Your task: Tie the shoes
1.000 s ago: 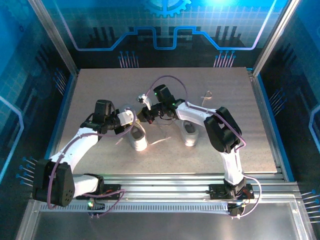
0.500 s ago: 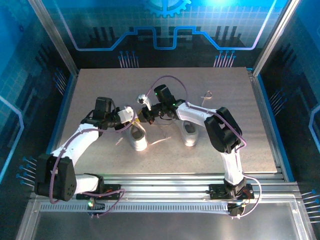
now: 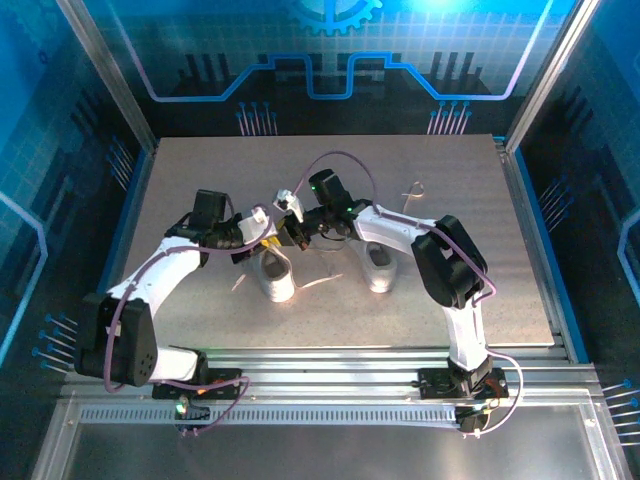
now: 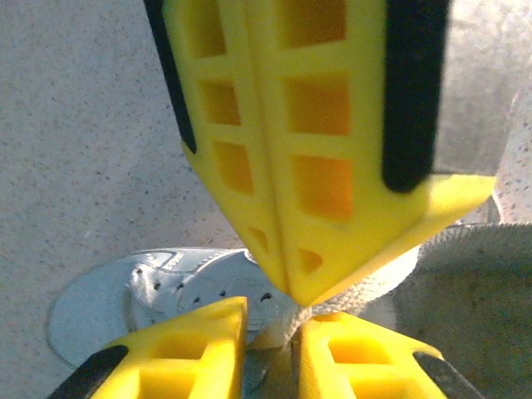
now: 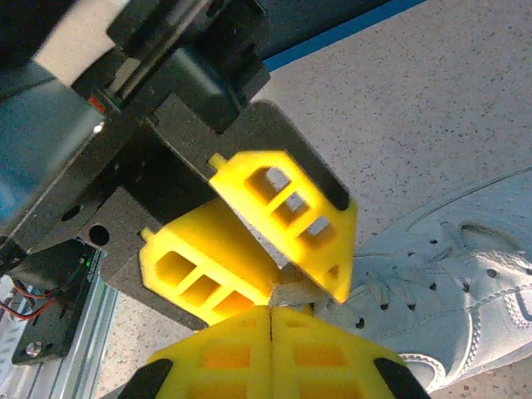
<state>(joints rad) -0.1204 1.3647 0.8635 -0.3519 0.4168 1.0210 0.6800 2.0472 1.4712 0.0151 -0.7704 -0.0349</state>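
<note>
Top external view, nearest me: left sneaker and right sneaker, both white, sit apart on the table. Just beyond, over the left sneaker's far end, my two grippers meet. Right gripper is pinched tight on a lace. Left gripper has its fingers either side of that same lace, slightly parted, and honestly I can't tell if it's actually clamping it.
</note>
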